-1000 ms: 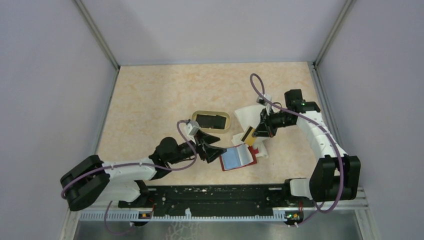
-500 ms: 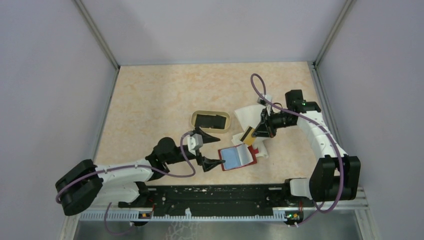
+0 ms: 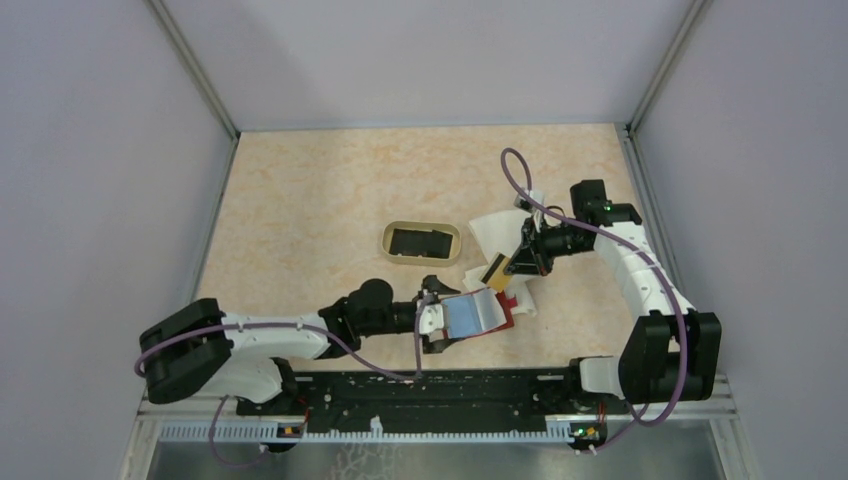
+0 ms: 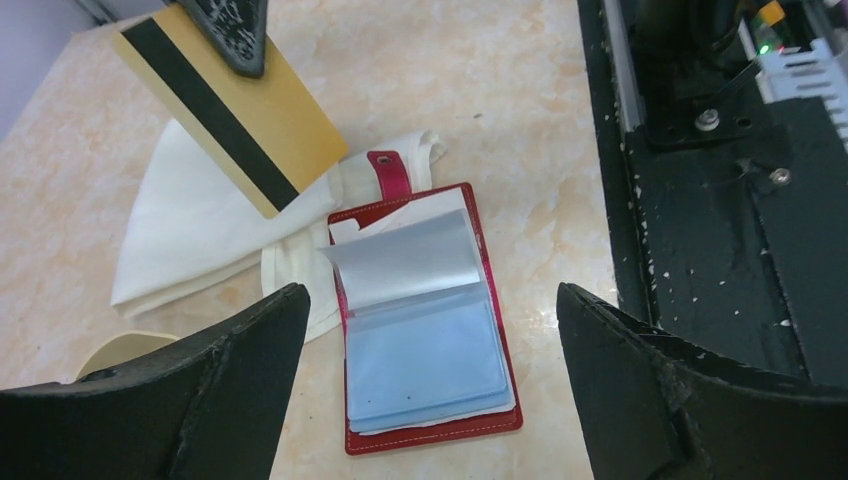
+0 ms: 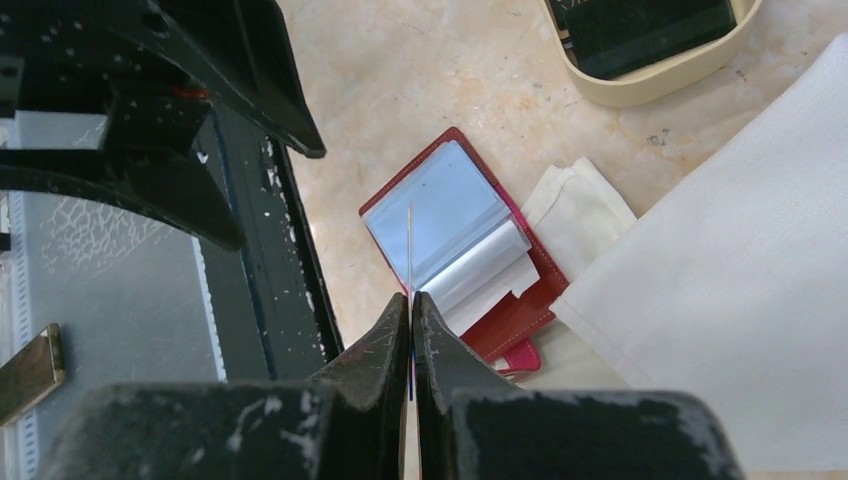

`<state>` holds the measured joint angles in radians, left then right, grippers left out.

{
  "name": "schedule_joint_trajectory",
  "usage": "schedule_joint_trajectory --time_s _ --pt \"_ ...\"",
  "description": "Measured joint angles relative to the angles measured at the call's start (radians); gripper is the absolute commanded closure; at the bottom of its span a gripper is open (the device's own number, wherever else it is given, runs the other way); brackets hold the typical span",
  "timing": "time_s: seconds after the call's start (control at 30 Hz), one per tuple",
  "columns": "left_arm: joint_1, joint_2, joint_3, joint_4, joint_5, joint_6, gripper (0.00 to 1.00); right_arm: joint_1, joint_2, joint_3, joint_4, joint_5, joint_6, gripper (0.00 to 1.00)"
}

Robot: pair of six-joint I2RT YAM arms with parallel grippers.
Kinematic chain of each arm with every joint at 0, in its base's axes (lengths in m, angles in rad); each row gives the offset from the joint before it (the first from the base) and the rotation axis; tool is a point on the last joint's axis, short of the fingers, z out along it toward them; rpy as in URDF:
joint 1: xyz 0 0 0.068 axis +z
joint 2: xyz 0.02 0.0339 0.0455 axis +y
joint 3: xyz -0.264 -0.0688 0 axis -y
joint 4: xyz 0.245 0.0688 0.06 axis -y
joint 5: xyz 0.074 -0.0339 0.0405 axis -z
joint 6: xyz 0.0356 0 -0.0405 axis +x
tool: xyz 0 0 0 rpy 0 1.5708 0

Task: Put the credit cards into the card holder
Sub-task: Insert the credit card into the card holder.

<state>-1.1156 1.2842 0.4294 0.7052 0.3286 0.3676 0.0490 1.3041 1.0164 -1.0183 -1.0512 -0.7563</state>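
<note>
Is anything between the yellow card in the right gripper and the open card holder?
Nothing visible blocks it. The yellow card, pinched in the right gripper, hangs near the open card holder with only air between them. The left gripper is open, flanking the holder, and one clear sleeve curls upward.

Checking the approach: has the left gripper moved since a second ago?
Yes. The left gripper moved away from the tan tray, nearer the arm bases and rightward, up to the card holder's left edge.
</note>
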Motion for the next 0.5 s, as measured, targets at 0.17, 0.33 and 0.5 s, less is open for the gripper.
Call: schedule_joint_trajectory --time_s 0.17,0.33,0.5 --pt "-0.044 0.068 0.022 -0.049 -0.087 0.076 0.01 0.0 0.0 0.0 0.003 0.024 0.009 1.0" --pt "-0.099 0.143 0.057 -0.105 -0.166 0.155 0.01 0.0 0.0 0.0 0.004 0.042 0.017 1.0" --pt "-0.126 0.217 0.097 -0.131 -0.21 0.216 0.01 0.0 0.0 0.0 0.007 0.061 0.026 1.0"
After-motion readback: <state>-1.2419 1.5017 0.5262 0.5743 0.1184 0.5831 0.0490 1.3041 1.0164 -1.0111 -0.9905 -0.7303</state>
